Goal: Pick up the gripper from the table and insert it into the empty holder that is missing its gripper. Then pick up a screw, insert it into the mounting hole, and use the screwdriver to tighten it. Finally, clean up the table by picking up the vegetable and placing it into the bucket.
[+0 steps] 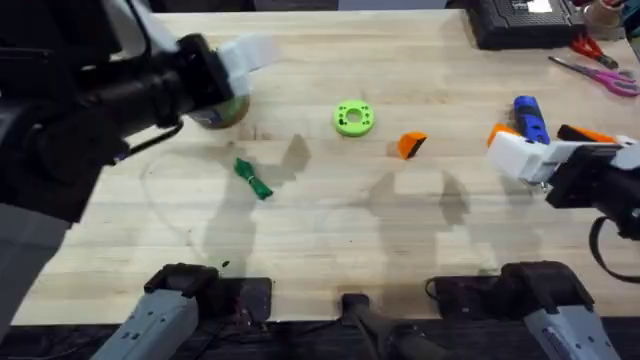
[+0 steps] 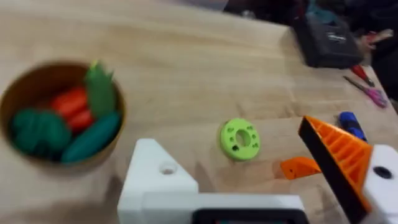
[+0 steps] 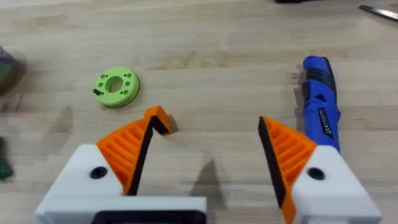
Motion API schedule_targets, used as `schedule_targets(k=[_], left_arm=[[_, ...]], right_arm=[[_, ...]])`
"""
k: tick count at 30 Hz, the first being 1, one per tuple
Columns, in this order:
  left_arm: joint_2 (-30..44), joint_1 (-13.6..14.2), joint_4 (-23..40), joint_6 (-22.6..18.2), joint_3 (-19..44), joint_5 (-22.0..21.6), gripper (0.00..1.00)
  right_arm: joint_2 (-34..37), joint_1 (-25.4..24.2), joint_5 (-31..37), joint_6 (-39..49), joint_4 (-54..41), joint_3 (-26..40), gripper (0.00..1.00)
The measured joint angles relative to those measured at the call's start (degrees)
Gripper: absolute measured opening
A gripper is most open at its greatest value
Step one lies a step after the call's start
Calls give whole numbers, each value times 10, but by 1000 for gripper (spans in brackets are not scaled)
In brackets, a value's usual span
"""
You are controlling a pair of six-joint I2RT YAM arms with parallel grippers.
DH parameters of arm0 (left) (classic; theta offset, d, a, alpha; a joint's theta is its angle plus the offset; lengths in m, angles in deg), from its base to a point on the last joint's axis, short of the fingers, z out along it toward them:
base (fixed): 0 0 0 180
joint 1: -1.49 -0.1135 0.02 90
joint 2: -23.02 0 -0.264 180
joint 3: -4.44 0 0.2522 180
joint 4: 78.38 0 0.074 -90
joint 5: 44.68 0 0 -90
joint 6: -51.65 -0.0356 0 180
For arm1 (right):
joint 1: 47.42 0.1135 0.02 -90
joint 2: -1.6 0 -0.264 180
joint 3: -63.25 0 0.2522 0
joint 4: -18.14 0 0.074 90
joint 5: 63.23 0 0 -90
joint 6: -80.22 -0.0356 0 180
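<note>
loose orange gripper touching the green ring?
Apart. Overhead view shows bare table between the orange gripper and the green ring; left wrist view shows the same gap.

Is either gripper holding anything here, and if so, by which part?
Nothing is held. The right gripper is open over bare table; the left gripper, one pad missing, is open and empty too.

Black arms, grey bases; right tool: white fingers w/ orange ribbed pads.

Pale wooden worktop under soft light

I work over light wood planks with visible grain and faint blurred shadows; at its far right edge sit a black case and red-handled scissors.
</note>
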Motion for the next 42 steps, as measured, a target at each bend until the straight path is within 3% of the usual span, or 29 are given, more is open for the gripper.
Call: schedule_targets(k=[5,10,13,14,15,19,20,21,25,42], left_arm=[[-36,63,-154,-81,-66,0,987],[-160,117,-333,-118,-225,0,987],[-246,143,-385,-128,-310,0,987],[-318,164,-403,-133,-378,0,987],[-377,179,-407,-136,-429,0,987],[-445,190,-407,-137,-476,0,987],[-496,190,-359,-138,-491,0,987],[-504,190,-348,-138,-492,0,987],[-511,191,-272,-138,-492,0,987],[-507,191,-271,-138,-492,-1,987]], right_arm=[[0,0,0,0,0,0,989],[0,0,0,0,0,0,989],[0,0,0,0,0,0,990],[0,0,0,0,0,0,989],[0,0,0,0,0,0,989],[0,0,0,0,0,0,989],[0,0,0,0,0,0,991],[0,0,0,0,0,0,992],[0,0,0,1,0,0,989],[0,0,0,1,0,0,988]])
